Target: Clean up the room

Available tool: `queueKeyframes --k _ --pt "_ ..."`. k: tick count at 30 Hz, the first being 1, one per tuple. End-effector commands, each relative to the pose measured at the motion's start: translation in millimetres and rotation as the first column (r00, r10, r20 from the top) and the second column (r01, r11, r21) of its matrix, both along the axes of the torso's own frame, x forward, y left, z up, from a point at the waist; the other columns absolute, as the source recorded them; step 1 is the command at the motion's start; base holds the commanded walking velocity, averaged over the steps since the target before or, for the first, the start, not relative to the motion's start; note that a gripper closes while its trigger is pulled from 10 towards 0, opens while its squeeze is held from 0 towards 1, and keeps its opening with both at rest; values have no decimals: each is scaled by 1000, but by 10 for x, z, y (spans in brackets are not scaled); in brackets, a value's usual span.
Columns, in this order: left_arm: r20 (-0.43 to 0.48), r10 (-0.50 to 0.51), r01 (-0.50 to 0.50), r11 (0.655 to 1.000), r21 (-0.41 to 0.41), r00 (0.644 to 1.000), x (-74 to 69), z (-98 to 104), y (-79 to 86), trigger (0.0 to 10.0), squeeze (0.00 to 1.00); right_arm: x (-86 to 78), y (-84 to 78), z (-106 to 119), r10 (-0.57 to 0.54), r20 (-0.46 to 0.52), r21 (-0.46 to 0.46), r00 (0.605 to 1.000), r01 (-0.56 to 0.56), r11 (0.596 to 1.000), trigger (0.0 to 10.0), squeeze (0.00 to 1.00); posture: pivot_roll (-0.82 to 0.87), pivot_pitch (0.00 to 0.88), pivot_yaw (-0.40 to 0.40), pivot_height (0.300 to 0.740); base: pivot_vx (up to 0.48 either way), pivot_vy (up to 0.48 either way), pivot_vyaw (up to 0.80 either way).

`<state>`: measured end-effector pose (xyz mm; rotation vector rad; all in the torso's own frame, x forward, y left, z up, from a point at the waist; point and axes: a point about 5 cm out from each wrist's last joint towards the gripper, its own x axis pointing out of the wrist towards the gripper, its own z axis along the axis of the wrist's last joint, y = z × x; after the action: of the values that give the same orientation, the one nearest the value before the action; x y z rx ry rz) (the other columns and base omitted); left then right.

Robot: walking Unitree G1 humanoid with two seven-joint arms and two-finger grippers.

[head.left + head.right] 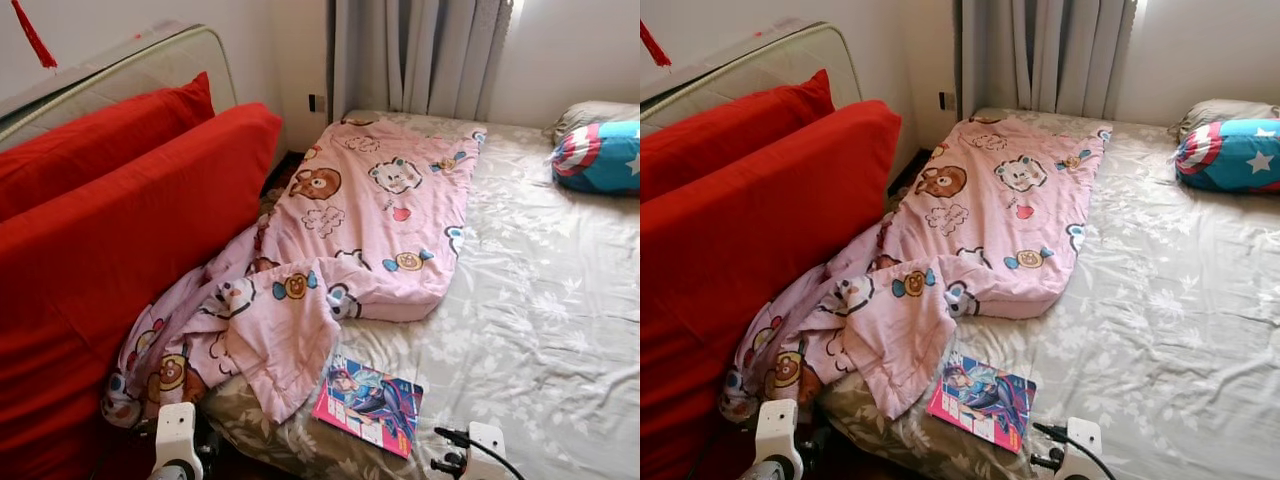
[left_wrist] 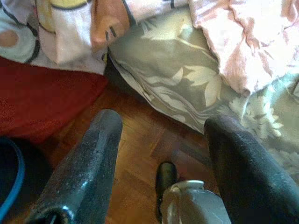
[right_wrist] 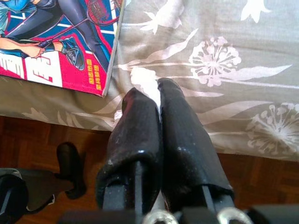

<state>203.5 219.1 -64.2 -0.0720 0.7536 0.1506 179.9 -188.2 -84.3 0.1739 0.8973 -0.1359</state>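
Right gripper (image 3: pixel 159 105): closed, holding a white tissue, at bed edge, magazine (image 3: pixel 56 37) just beside
Left gripper (image 2: pixel 161 135): open over floor
Risk: magazine slides off sloping sheet (image 3: pixel 224 60) if nudged

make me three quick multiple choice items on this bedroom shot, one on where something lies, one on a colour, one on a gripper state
1. Where does the comic book lie?
A. on the grey floral bed sheet, near the bed's front edge
B. on the red cushions
C. on the wooden floor

2. What colour are the big cushions at the left side of the bed?
A. blue
B. red
C. green

3. How do the two grippers stand?
A. both open
B. left gripper shut, right gripper open
C. left gripper open, right gripper shut

Answers:
1. A, the book rests flat on the sheet just past the tip of the pink cartoon quilt.
2. B, both cushions are plain red.
3. C, the left wrist view shows its jaws wide apart over the floor, the right wrist view shows its jaws pressed together with a white tissue between them.
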Motion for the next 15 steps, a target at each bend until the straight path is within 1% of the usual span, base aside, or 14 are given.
queueKeyframes --k 1,4,10,12,15 --pt "-38 14 -14 1000 1 999 -90 -52 17 10000 0 -3 50 -12 29 -21 1 999 -29 1000 10000 0 5 0 7 740 0 0 0" --pt "-49 41 -41 999 -7 998 -126 -71 29 10000 0 5 59 -11 49 -26 -4 998 -50 999 10000 0 5 0 0 740 0 0 0" --pt "-65 54 -54 999 -4 996 -160 -79 84 10000 0 49 47 15 64 -5 -18 998 -64 998 10000 0 11 0 -5 740 0 0 0" --pt "-72 65 -65 998 1 995 -176 -82 113 10000 0 62 54 21 78 1 -22 997 -78 997 10000 0 20 0 -9 740 0 0 800" --pt "-91 88 -87 996 14 992 -210 -90 166 10000 0 -8 67 -18 78 -34 -19 996 -79 997 10000 0 24 0 -10 740 0 0 800"
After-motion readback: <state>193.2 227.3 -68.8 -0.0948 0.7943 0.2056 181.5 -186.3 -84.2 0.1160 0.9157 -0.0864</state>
